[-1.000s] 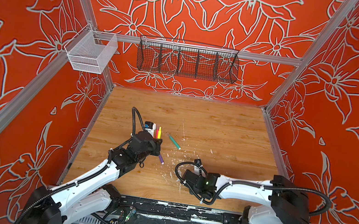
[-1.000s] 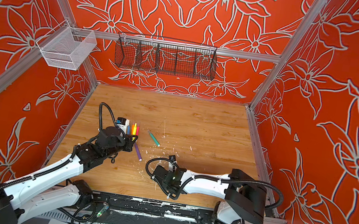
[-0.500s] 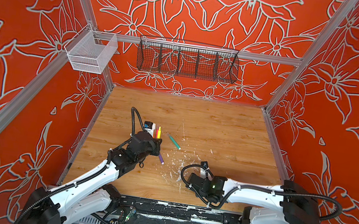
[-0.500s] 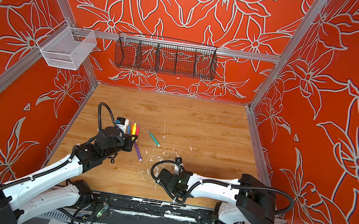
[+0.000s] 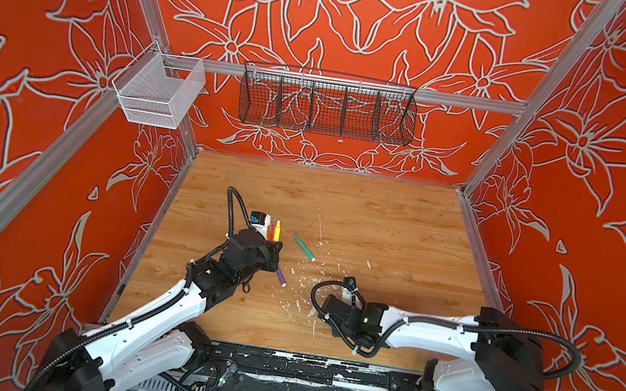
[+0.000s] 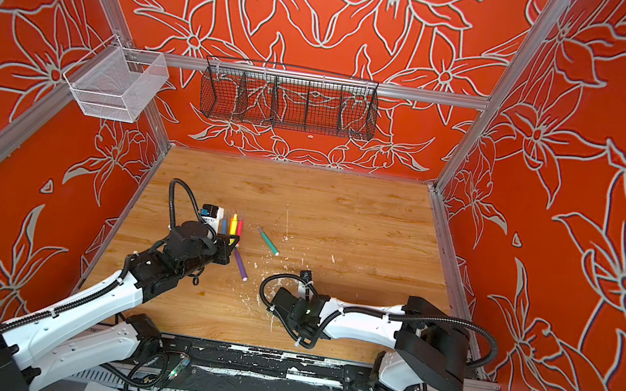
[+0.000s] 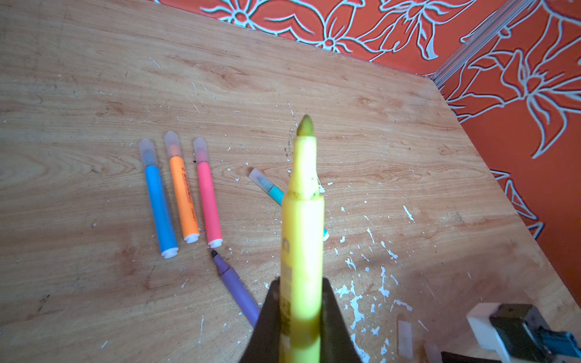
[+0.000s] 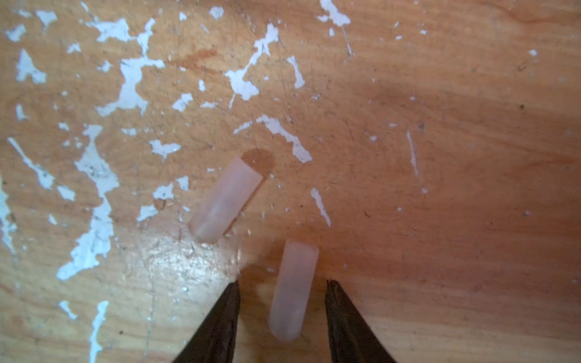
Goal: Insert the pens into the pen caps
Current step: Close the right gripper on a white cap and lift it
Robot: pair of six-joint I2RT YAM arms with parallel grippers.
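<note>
My left gripper (image 7: 300, 283) is shut on the yellow pen (image 7: 302, 220), which is uncapped and points away from it; both top views show this gripper (image 5: 273, 250) (image 6: 231, 244) at left of centre. Blue (image 7: 158, 207), orange (image 7: 183, 195) and pink (image 7: 207, 201) pens lie capped in a row. The green pen (image 5: 303, 247) lies capped to their right. An uncapped purple pen (image 7: 235, 289) lies beside the left gripper. My right gripper (image 8: 283, 286) is open, low over the table, its jaws on either side of one pen cap (image 8: 294, 289) without touching it. A second cap (image 8: 224, 201) lies just beyond.
White paint flecks (image 8: 129, 85) scatter the wooden table (image 5: 382, 224) around the caps. A black wire basket (image 5: 327, 104) hangs on the back rail and a white mesh basket (image 5: 158, 91) on the left rail. Red patterned walls close in three sides.
The right arm's elbow swung out to the right and came partly back, and its wrist shifted slightly near the front of the table. The left arm and yellow pen have not moved.
</note>
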